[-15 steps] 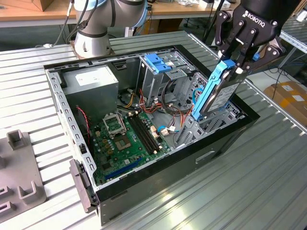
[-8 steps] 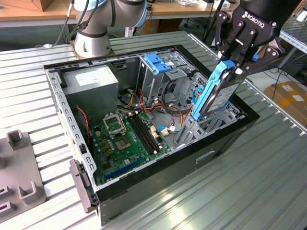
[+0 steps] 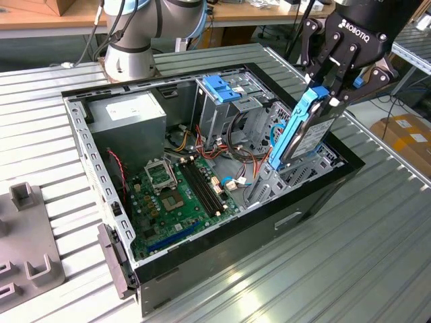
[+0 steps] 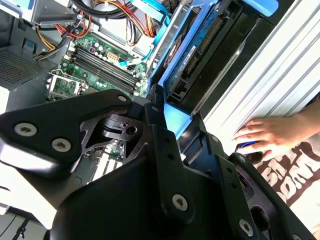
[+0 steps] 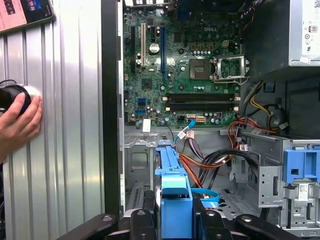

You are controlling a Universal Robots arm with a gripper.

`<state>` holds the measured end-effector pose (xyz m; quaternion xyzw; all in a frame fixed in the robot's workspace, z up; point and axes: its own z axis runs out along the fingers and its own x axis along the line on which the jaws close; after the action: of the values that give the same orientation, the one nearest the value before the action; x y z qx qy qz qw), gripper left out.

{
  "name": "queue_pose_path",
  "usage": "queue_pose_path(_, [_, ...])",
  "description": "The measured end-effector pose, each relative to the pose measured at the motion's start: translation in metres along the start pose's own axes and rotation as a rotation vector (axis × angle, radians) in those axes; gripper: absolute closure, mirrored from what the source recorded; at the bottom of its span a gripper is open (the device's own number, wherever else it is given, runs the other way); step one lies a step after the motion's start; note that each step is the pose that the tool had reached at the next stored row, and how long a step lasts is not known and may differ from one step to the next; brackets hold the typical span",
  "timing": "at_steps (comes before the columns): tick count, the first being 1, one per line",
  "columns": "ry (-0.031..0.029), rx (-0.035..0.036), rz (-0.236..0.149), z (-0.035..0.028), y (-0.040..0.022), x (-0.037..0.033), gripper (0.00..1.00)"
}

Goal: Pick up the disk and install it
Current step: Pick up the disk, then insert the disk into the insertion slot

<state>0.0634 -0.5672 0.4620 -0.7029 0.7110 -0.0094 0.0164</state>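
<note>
Blue-framed disk [image 3: 308, 133] clamped in gripper [image 3: 326, 98] jaws, tilted over open computer case [image 3: 316, 196], arm [image 3: 132, 42] cropped, ribbed metal table [image 3: 377, 269], wooden benches [image 3: 40, 17].

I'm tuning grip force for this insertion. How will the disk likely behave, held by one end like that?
The disk is probably rigid: its metal body hangs straight from the gripper. It looks dense for its size, so held at one end it may swing. The smooth blue plastic frame could slip in the grip.
</note>
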Motion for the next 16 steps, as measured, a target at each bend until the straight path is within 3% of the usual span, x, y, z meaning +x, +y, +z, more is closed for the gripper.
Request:
queue_pose_path(8, [-0.0003,0.0000,0.000,0.0066,0.0002,0.0001,0.63])
queue_pose_path(14, [-0.0004,0.0000,0.000,0.0191,0.0006,0.0002,0.63])
queue_pose_path(16, [-0.0005,0.0000,0.000,0.0265,0.0008,0.0003,0.63])
